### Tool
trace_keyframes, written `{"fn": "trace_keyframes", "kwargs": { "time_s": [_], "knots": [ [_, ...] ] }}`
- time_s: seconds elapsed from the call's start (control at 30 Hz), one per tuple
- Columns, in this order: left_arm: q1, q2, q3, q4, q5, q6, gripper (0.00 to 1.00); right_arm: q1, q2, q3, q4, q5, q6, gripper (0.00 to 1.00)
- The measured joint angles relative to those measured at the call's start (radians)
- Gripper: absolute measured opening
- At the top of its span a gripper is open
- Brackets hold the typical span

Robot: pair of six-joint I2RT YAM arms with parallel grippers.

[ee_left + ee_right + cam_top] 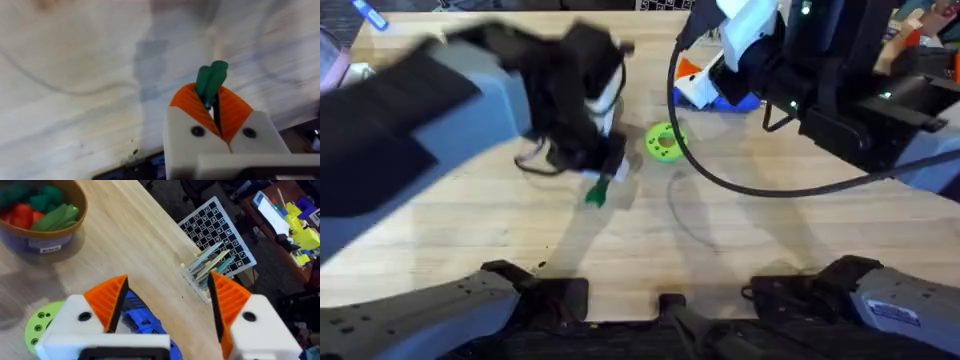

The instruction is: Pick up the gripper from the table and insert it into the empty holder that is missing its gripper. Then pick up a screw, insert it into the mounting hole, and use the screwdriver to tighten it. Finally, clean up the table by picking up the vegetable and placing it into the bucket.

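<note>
The left gripper (pixel 214 102) is clamped on the vegetable (pixel 211 80), lifted above mid-bench. Beside it lies the lime green disc (pixel 664 141). The right gripper (pixel 167 297) gapes wide above the screwdriver (pixel 142 317), near the bucket (pixel 42 217) towards the bench's far edge.

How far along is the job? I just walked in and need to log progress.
Done: the fitting and screw steps can't be confirmed from these views. In hand: the left pincer is shut on the vegetable. The right pincer is open over a blue tool, possibly the screwdriver. Left: dropping the vegetable into the bucket, which holds other toy produce.
</note>
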Motion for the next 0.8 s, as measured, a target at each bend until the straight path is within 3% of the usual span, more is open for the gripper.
{"fn": "trace_keyframes", "kwargs": {
  "time_s": [0.1,0.2,0.3,0.47,0.63,0.8],
  "knots": [
    [0.0,0.0,0.184,-0.034,-0.027,0.04,0.026,0.0,0.0,0.0,0.0,0.0,0.0,0.94],
    [0.001,-0.003,0.305,0.006,-0.135,0.062,0.026,0.0,0.0,0.0,0.0,0.0,0.0,0.94],
    [0.02,-0.009,0.33,0.122,-0.259,0.073,0.025,0.0,0.0,0.0,0.0,0.0,0.0,0.94],
    [0.127,0.036,0.33,0.277,-0.354,0.034,0.025,0.0,0.0,0.0,0.0,0.0,0.0,0.94],
    [0.222,0.157,0.33,0.374,-0.348,-0.021,0.025,0.0,0.0,0.0,0.0,0.0,0.0,0.94],
    [0.243,0.256,0.329,0.392,-0.244,-0.039,0.025,0.0,0.0,0.0,0.0,0.0,0.0,0.94]
  ]
}}
